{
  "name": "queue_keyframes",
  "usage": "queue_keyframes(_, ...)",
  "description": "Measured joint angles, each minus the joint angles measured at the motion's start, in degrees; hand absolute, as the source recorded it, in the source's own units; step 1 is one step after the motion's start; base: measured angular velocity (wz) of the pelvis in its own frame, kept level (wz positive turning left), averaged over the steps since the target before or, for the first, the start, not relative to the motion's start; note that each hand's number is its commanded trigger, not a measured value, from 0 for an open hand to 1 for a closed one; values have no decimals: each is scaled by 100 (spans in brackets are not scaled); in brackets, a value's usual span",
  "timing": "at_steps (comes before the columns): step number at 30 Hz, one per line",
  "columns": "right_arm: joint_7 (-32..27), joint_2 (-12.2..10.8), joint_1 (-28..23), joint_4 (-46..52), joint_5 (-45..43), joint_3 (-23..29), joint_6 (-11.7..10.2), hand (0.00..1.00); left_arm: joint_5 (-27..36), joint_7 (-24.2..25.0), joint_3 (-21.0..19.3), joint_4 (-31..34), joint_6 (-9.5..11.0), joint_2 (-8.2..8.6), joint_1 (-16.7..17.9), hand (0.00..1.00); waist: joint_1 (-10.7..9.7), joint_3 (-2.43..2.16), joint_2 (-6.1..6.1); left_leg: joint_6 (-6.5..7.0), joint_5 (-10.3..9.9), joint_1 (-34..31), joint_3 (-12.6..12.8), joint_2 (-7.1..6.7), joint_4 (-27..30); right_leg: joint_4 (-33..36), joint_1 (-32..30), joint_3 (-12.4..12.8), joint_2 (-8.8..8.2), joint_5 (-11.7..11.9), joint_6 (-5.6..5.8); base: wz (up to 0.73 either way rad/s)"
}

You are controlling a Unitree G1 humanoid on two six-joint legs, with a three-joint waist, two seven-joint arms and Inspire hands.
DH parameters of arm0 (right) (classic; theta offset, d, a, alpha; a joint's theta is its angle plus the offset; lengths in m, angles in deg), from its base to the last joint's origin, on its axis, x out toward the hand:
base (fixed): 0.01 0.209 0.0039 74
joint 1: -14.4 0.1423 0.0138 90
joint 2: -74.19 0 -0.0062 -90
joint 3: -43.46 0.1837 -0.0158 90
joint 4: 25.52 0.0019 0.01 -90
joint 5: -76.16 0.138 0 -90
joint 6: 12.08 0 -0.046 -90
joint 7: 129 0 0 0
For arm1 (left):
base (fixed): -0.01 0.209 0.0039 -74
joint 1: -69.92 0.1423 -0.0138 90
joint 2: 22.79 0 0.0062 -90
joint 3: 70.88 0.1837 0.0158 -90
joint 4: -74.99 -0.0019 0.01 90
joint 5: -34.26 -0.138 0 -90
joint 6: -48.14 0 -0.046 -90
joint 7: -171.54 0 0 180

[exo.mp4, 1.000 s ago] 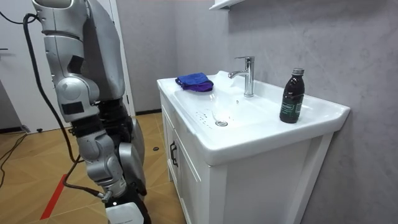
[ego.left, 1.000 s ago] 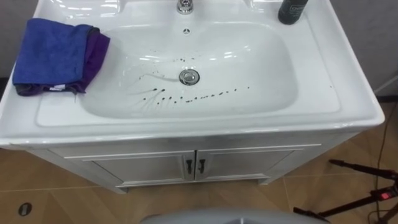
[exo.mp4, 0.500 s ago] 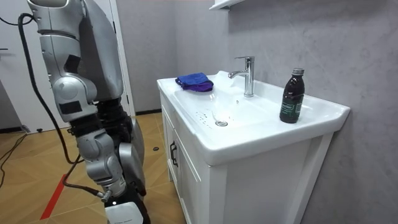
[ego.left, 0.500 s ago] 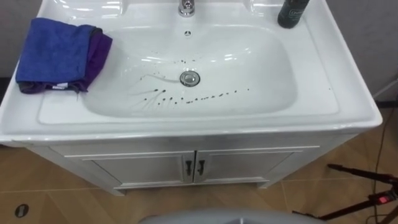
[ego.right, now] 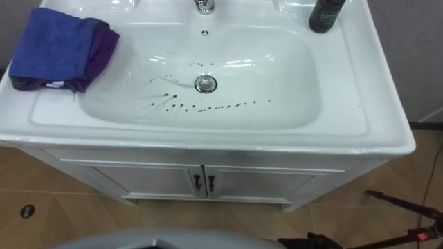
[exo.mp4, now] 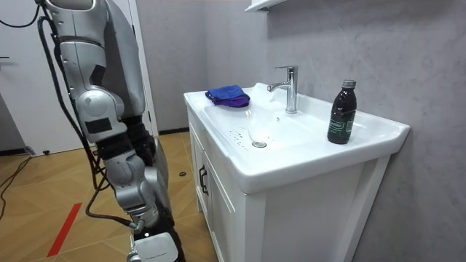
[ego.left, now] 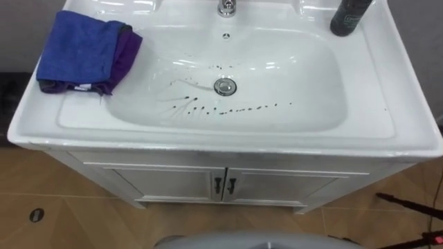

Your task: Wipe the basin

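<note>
Blue folded cloth at 10 o'clock of white ceramic basin; your sweep cld tip dark bottle at 1. Hands: can't tell state.

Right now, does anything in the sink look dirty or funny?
Yes. Dark specks and streaks are scattered across the bottom of the white ceramic basin, mostly in front of the round metal drain; they stand out as dirt on the white. The folded blue and purple cloth lies on the left rim.
</note>
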Motion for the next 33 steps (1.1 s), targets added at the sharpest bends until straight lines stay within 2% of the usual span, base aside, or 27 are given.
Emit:
queue_keyframes(8, 7, 174, -12, -1, -214, 3, -48, 0, 4, -586, -62, 171, 273, -63, -16, 0, 44, 7, 174, 11, 7, -23, -69, -10, 1, 3, 27, -38, -2, 0, 0, 2)
queue_keyframes(11, 0, 190, 32, -3, -217, -4, -99, 0, 45, -847, -176, 592, 449, -67, -16, 0, 72, 4, 218, 12, 9, -41, -107, -19, 9, 9, 33, -100, -13, -19, 0, 5)
queue_keyframes(14, -31, 191, 32, -2, -255, 3, -194, 0, 52, -1154, -278, 1133, 630, -70, -10, 0, 69, -12, 195, 17, 16, -54, -229, -54, 23, 15, 39, -165, -38, -59, 19, 19)
queue_keyframes(16, -65, 190, 58, -5, -339, 3, -253, 0, 97, -1354, -254, 1422, 780, -70, -41, 0, 89, -19, 197, 18, 17, -46, -242, -63, 22, 9, 41, -162, -44, -62, 24, 3)
queue_keyframes(21, -111, 155, 56, 0, -298, 0, -412, 0, 159, -1725, -198, 2311, 1002, -65, 8, 0, 140, -20, 167, 21, 18, -40, -269, -71, 8, 12, 62, -163, -48, -68, 34, 0)
queue_keyframes(25, -104, 132, 50, 1, -296, 0, -509, 0, 160, -1975, -130, 2888, 1361, -66, 4, 0, 170, -23, 157, 21, 18, -12, -273, -77, 1, 4, 125, -163, -51, -69, 36, 0)
queue_keyframes(30, -78, 111, -16, 122, -279, 2, -567, 0, 158, -2179, -126, 3456, 1501, -67, 60, 0, 183, -34, 132, 22, 18, -27, -278, -78, 4, 2, 116, -165, -51, -69, 37, 0)
queue_keyframes(33, -37, 113, -155, 270, -257, 2, -646, 0, 158, -2403, -129, 3669, 1650, -82, 81, 0, 193, -39, 131, 22, 18, -27, -276, -79, 3, 1, 118, -165, -51, -70, 37, 0)
